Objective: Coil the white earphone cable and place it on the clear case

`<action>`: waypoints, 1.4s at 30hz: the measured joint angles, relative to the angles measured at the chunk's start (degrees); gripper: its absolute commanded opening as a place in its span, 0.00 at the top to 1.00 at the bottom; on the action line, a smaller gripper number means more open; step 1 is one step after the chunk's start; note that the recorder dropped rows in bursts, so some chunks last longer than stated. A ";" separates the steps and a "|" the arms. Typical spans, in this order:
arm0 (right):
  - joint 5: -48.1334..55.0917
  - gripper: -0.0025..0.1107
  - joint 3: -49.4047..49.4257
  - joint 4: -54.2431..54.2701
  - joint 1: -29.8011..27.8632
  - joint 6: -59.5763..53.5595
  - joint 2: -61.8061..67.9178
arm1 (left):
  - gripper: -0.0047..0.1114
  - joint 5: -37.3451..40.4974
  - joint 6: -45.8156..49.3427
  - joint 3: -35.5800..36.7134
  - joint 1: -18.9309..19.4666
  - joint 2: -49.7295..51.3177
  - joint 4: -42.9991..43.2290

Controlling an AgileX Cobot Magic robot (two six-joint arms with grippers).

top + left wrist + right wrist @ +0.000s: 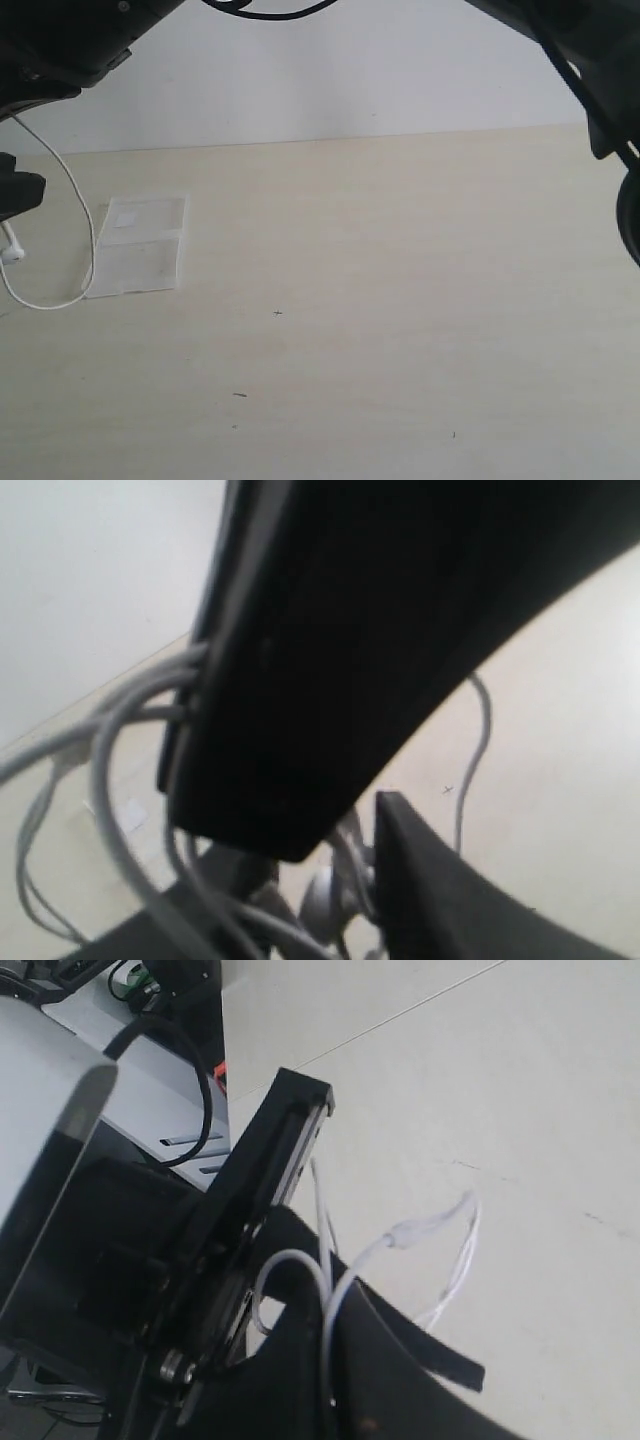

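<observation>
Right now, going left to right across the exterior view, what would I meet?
In order: thin white earphone cable → flat clear plastic case → bare pale tabletop → black right robot arm.

Black left arm (60, 40) held high, far left. Black right arm (590, 70) held high, far right. Black left gripper (362, 825) partly open and black right gripper (315, 1250) shut.
</observation>
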 measured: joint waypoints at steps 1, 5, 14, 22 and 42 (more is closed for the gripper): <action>0.00 0.98 0.00 0.12 0.00 0.00 0.00 | 0.93 0.00 0.00 0.00 0.00 0.00 0.00; 0.06 0.98 0.00 0.12 0.00 0.00 0.00 | 0.96 0.00 -0.26 0.00 0.00 0.00 0.00; 0.41 0.98 0.00 0.12 -0.73 0.23 0.00 | 0.91 0.33 -0.83 0.00 0.00 0.00 -0.09; 0.55 0.98 0.00 -2.50 -1.13 0.98 0.00 | 0.22 1.09 -1.71 0.00 0.00 0.00 -0.20; -2.29 0.98 0.00 -17.06 -2.34 8.04 0.23 | 0.15 0.58 -12.46 0.00 0.00 -4.61 3.45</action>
